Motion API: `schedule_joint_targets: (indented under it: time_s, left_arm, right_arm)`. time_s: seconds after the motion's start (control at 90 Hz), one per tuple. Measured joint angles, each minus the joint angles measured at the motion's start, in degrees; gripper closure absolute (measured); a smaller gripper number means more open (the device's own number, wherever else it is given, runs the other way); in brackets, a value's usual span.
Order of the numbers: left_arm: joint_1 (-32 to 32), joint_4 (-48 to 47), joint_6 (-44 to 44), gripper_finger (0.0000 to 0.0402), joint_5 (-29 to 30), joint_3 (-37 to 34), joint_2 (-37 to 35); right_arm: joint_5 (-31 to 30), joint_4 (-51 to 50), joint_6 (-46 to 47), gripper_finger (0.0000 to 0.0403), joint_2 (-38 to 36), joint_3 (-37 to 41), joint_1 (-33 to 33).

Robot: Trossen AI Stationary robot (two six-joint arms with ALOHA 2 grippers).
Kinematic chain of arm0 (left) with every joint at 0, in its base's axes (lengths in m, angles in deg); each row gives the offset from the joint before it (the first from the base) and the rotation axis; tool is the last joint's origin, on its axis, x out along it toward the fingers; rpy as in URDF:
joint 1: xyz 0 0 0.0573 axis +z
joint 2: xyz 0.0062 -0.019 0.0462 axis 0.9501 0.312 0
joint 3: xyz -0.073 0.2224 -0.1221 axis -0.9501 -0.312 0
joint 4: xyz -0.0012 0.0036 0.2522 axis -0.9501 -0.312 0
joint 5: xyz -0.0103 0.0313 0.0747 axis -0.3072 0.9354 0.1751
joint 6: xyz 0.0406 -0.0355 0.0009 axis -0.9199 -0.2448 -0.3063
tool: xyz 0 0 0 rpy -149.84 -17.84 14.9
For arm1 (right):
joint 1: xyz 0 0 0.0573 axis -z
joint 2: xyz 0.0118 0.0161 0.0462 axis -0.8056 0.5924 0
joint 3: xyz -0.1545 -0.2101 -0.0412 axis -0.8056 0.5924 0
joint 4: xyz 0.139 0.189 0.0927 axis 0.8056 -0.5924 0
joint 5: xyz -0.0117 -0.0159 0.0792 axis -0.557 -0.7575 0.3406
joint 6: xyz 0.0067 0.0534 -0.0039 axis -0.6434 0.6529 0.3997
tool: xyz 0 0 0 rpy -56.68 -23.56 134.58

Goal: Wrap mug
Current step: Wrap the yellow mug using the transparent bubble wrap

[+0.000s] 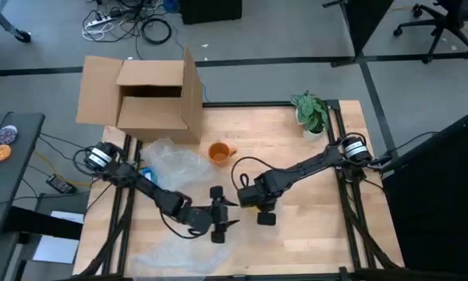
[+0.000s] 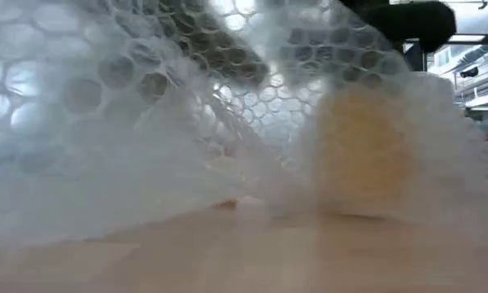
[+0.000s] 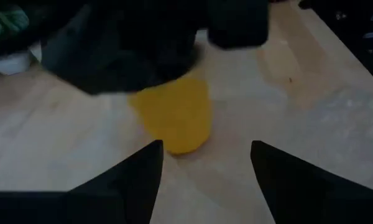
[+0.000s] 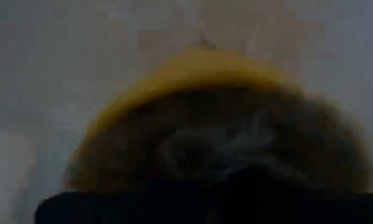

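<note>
mug [image 1: 219,152] stands bare beside the bubble wrap [image 1: 171,168]; wrapping not begun. left gripper [image 1: 218,218] open; right gripper [image 1: 253,195] unclear.

Left gripper [image 1: 218,214] jaws apart, mid-table.

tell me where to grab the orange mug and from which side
Probably the rim, from straight above, with one finger inside. The mug stands upright with its mouth open upward, so the wall is free to pinch. Its handle points away from the bubble wrap.
</note>
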Motion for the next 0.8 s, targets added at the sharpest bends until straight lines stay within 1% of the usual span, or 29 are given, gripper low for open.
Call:
schedule_joint_targets:
  time_s: [0.222, 0.322, 0.411, 0.467, 0.533, 0.678, 0.8]
  left_arm:
    - [0.4, 0.0, 0.7, 0.0172, 0.0, 0.0, 1.2]
    - [0.4, 0.4, 0.7, 0.0172, 0.0, 0.0, 1.2]
    - [0.4, 0.8, 0.7, 0.0172, 0.0, 0.0, 1.2]
    - [0.4, 0.9, 0.7, 0.0172, 0.0, 0.0, 1.2]
    - [0.4, 0.9, 0.7, 0.0172, 0.0, 0.0, 1.2]
    - [0.4, 0.9, 0.7, 0.0172, 0.0, 0.0, 1.2]
    - [0.4, 0.9, 0.7, 0.0172, 0.0, 0.0, 1.2]
  right_arm:
    - [-1.8, -13.0, -0.5, 0.0402, -0.1, -12.4, -0.7]
    - [-6.5, -14.3, -0.6, 0.0402, -0.1, -16.3, -1.2]
    - [-10.8, -12.5, -0.6, 0.0402, -0.2, -16.7, -1.5]
    - [-12.0, -11.3, -0.6, 0.0402, -0.2, -15.5, -1.6]
    - [-11.3, -8.7, -0.6, 0.0403, -0.2, -12.5, -1.6]
    - [-6.8, -1.8, -0.5, 0.0403, -0.2, -3.5, -1.6]
    - [-0.8, 6.3, -0.2, 0.0403, -0.1, 4.9, -1.4]
